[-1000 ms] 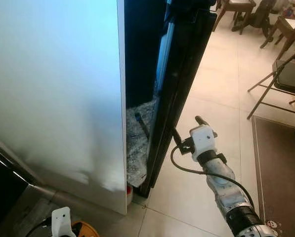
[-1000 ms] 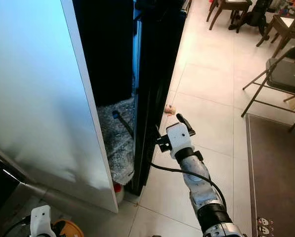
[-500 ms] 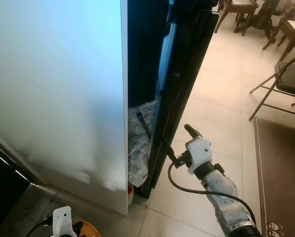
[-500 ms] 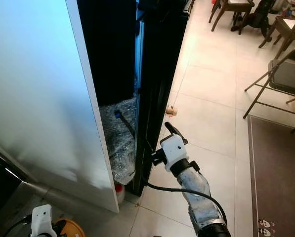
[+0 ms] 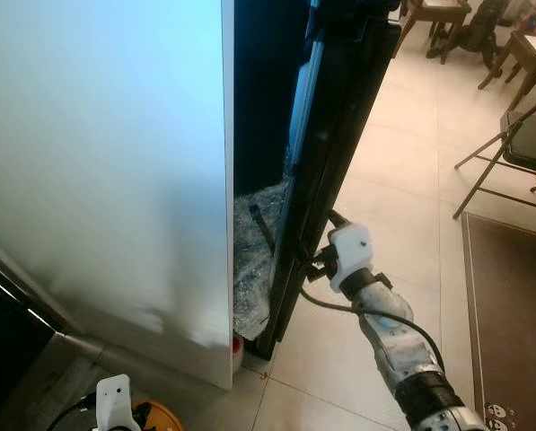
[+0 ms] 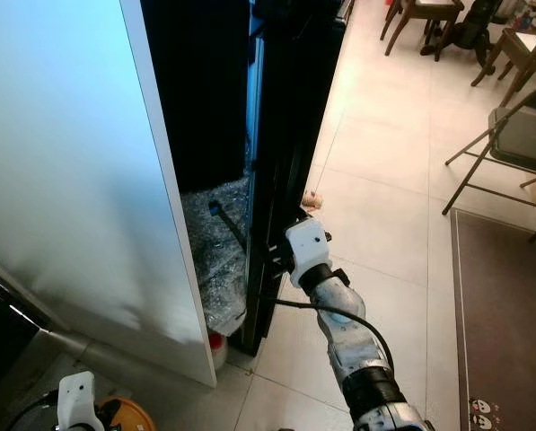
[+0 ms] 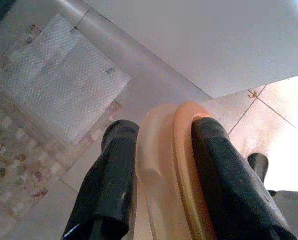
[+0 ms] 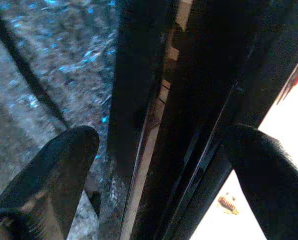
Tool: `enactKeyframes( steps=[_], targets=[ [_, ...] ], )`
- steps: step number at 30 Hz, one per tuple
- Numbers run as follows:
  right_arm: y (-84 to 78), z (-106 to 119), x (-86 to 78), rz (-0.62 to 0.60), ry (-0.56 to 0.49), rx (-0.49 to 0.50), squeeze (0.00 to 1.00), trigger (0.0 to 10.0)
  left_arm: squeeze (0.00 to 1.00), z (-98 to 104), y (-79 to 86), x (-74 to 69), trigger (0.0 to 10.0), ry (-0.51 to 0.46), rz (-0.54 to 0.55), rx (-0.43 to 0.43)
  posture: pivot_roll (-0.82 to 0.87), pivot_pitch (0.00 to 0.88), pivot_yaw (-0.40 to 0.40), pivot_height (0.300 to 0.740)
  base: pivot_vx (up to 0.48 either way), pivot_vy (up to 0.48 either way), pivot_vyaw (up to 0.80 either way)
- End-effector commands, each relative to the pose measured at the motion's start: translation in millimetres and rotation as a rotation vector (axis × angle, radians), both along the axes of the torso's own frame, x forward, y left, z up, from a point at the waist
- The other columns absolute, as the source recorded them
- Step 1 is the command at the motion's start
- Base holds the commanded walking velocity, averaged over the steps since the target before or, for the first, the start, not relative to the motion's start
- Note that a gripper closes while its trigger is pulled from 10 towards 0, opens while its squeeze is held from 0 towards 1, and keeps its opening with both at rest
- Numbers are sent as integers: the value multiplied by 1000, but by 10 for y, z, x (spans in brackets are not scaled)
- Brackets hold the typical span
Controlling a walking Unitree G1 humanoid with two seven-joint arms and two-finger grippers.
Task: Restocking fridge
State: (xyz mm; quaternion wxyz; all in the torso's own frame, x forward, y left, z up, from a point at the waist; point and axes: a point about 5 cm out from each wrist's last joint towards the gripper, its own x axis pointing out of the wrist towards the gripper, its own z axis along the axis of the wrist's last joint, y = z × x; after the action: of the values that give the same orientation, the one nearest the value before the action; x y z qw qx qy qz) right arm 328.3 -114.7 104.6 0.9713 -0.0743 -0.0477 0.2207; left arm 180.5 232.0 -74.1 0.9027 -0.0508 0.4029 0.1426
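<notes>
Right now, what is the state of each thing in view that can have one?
fridge door: ajar, its edge between the right tool's fingers
right tool: open, straddling the door edge
left tool: shut on an orange plate-like item
orange item: held, on edge between the fingers
folding chair: unfolded, standing on the floor

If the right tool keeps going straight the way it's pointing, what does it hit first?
Most likely the edge of the black fridge door. The right tool is open with a finger on each side of that edge, so the door would run into its palm. The plastic wrap lies beyond; depth is unclear.
</notes>
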Motion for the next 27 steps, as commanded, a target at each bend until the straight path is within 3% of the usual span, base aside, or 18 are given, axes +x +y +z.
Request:
enactKeyframes(
  steps=[1,17,27],
  targets=[
    [-23,9,34,-8,6,20,0,10000,0,-143,-70,-247,10000,110,-4,-21,-3,120,-51,740,0,0,0],
    [-57,-88,107,-29,50,17,0,10000,0,-159,-80,-275,10000,123,-2,-30,3,119,-52,740,0,0,0],
    [-120,-12,216,-74,32,13,0,10000,0,-172,-62,-316,10000,137,2,-28,10,118,-52,740,0,0,0]
  ],
)
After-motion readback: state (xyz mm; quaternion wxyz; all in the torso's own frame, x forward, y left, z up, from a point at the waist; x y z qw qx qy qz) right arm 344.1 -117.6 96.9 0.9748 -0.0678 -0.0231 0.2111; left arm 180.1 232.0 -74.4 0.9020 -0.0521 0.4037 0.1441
